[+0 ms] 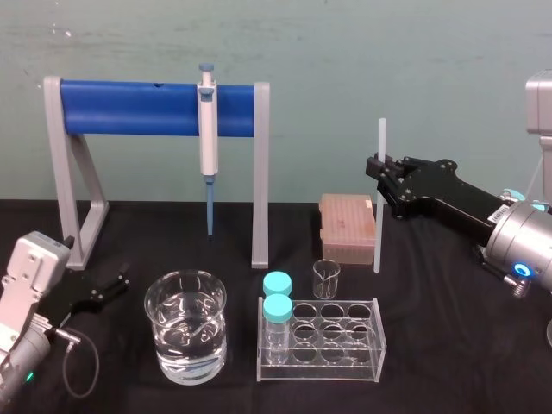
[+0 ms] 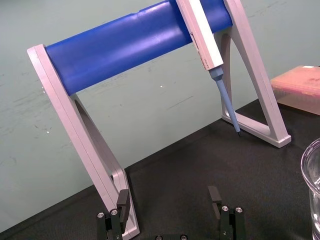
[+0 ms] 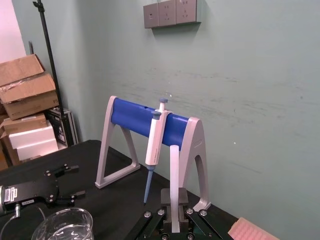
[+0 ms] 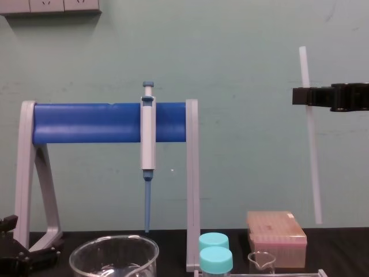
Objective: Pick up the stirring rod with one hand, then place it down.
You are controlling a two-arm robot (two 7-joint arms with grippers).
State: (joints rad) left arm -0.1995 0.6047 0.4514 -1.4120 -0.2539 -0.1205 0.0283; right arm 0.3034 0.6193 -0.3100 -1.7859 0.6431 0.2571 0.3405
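One stirring rod [image 1: 378,233], upright
My right gripper [image 1: 379,178] pinched its upper part; left gripper [image 1: 112,289] lay open by the table's [image 1: 448,345] left edge.

A: L arm, looks?
B: Pale grey wrist shell, green LED, thin black cable [image 1: 74,337]. left gripper [image 1: 116,289]: black, blocky.
A: R arm?
B: Silver-grey wrist w/ blue ring light. right gripper [image 1: 377,169]: black, silver screws, white label.

Lab ware on a black table [image 1: 448,345].
Pipette [image 1: 208,129] hangs on the blue-barred stand [image 1: 138,108] at the far edge; water beaker [image 1: 185,326] and rack [image 1: 345,345] with two teal-capped tubes [image 1: 277,297] near the front edge, pink box [image 1: 347,226] behind.
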